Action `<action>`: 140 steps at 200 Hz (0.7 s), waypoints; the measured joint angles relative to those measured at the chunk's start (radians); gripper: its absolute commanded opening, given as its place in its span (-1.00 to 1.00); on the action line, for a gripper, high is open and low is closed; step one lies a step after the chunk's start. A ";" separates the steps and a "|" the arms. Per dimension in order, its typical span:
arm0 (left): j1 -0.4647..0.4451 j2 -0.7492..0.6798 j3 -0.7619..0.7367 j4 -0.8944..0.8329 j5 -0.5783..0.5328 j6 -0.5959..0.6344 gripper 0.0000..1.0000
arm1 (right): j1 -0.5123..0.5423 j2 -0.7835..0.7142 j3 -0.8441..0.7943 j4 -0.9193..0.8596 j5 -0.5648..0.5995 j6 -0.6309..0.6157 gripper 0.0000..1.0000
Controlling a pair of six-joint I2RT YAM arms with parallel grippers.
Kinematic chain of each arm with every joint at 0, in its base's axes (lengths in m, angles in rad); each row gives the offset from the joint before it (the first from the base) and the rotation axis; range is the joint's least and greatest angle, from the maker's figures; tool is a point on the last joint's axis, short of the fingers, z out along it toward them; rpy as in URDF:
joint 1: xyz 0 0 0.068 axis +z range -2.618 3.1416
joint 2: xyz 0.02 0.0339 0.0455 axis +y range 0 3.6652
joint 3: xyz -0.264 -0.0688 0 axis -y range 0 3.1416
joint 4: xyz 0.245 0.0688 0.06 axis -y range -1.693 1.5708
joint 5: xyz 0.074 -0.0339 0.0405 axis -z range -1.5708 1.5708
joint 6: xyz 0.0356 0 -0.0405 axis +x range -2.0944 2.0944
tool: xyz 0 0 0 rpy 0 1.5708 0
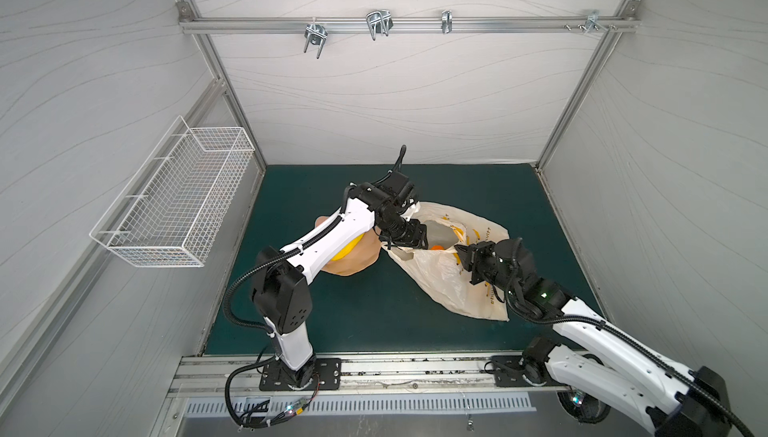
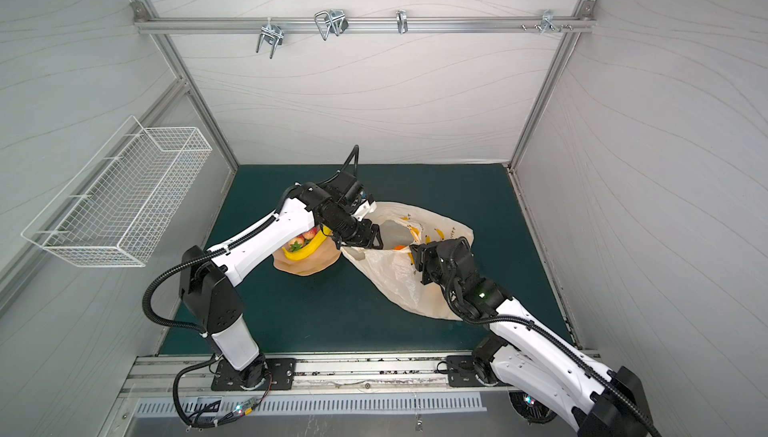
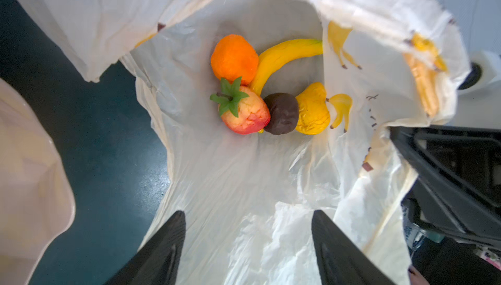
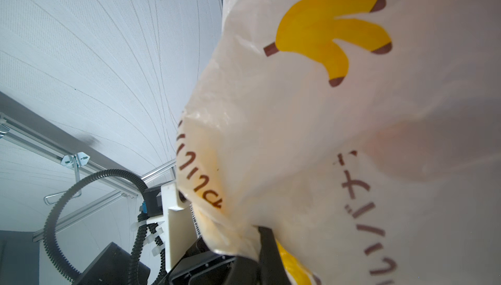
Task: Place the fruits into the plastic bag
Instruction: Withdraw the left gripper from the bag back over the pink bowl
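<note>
The plastic bag lies on the green mat with its mouth held up. My right gripper is shut on the bag's rim. My left gripper hangs open and empty over the mouth, with the bag's lining below it. Inside lie an orange, a banana, a strawberry, a dark purple piece and a yellow pear. In a top view, another banana, a strawberry and a red apple rest in the dish.
The wavy peach-pink dish sits left of the bag, partly under my left arm. A white wire basket hangs on the left wall. Metal hooks hang from the rear rail.
</note>
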 measured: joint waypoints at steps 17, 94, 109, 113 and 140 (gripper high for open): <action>0.008 -0.013 -0.005 0.027 0.018 -0.024 0.51 | 0.000 0.001 0.000 0.000 0.001 0.000 -1.00; 0.066 -0.021 -0.032 0.183 -0.062 -0.254 0.51 | 0.000 0.002 0.000 -0.010 0.004 -0.006 -1.00; 0.077 -0.021 -0.038 0.220 -0.077 -0.305 0.51 | 0.000 0.002 0.000 -0.011 0.004 -0.008 -1.00; 0.079 -0.021 -0.040 0.234 -0.080 -0.320 0.51 | 0.000 0.002 0.000 -0.013 0.004 -0.008 -1.00; 0.082 -0.028 -0.076 0.327 -0.113 -0.407 0.50 | 0.000 0.002 0.000 -0.026 0.005 -0.010 -1.00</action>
